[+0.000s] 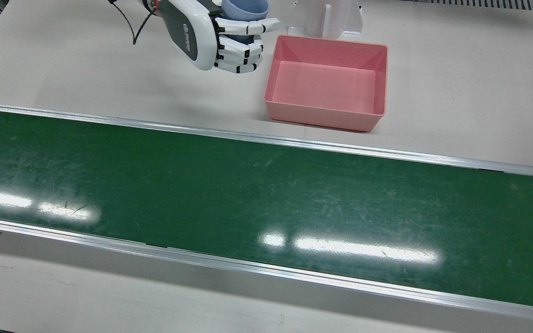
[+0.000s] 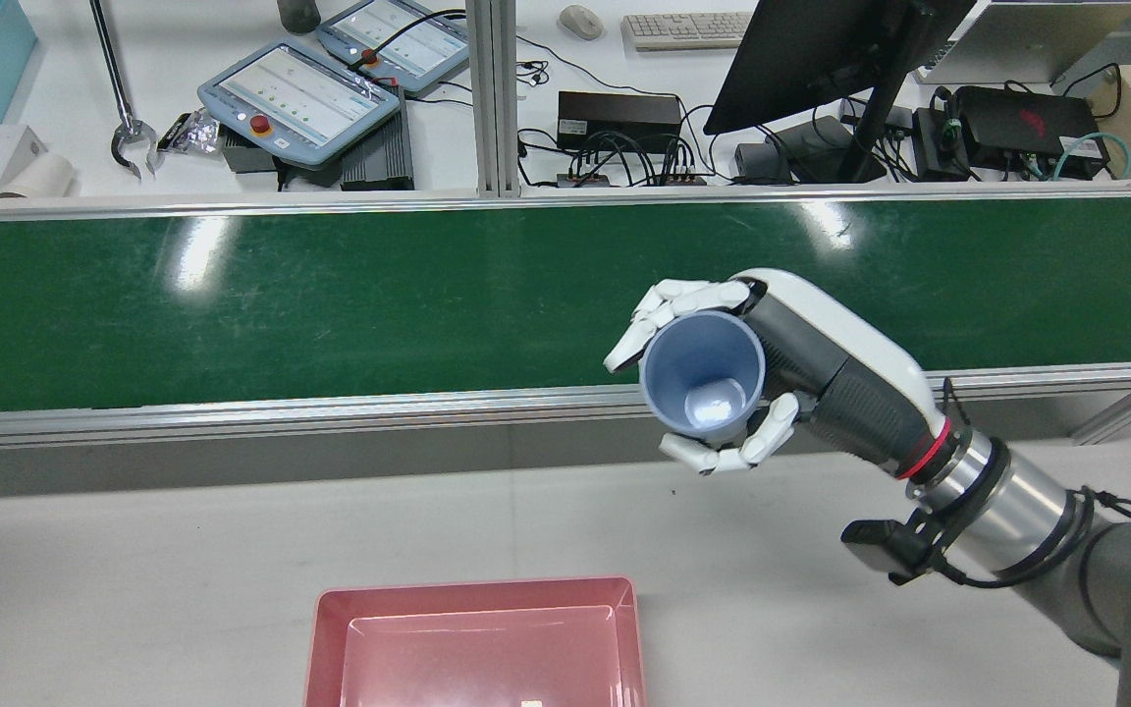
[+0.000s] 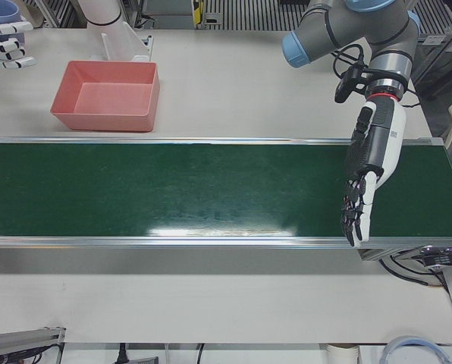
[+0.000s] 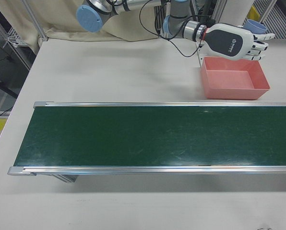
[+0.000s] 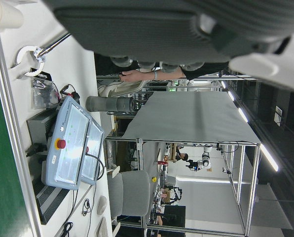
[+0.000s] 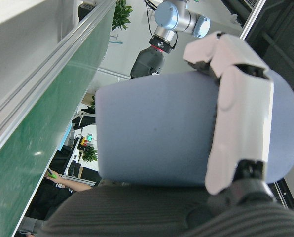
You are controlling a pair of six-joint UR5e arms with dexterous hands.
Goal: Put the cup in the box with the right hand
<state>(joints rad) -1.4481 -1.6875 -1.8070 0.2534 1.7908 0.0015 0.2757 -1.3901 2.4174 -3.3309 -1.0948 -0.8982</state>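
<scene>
The right hand (image 2: 781, 373) is closed around the blue cup (image 2: 704, 373), with its fingers (image 2: 669, 299) wrapped on the cup's wall, so the cup is carried in the air and does not touch the table (image 2: 183, 550). In the rear view the cup's mouth looks up toward the camera and the inside seems empty; I think it is held roughly upright, a little tilted, so that it can be set down on its bottom. The hand with the cup hovers above the strip of table on the robot's side of the green conveyor belt (image 1: 248, 194), near the robot-side edge of the table and about at the middle of its length. The pink box (image 1: 326, 85) stands on the same strip, close to that edge, with its opening upward and nothing visible inside. In the front view the cup is just beside the box, at its side wall, but not yet over the opening. The cup is therefore lifted but not placed. My judgement is that the next move calls for carrying the cup sideways over the box, lowering it and then releasing it; the cup could knock the wall if it goes too low. The left hand (image 3: 366, 178) hangs over the belt near the far end of the table, well apart, fingers stretched and holding nothing, probably parked there to keep out of the way.
</scene>
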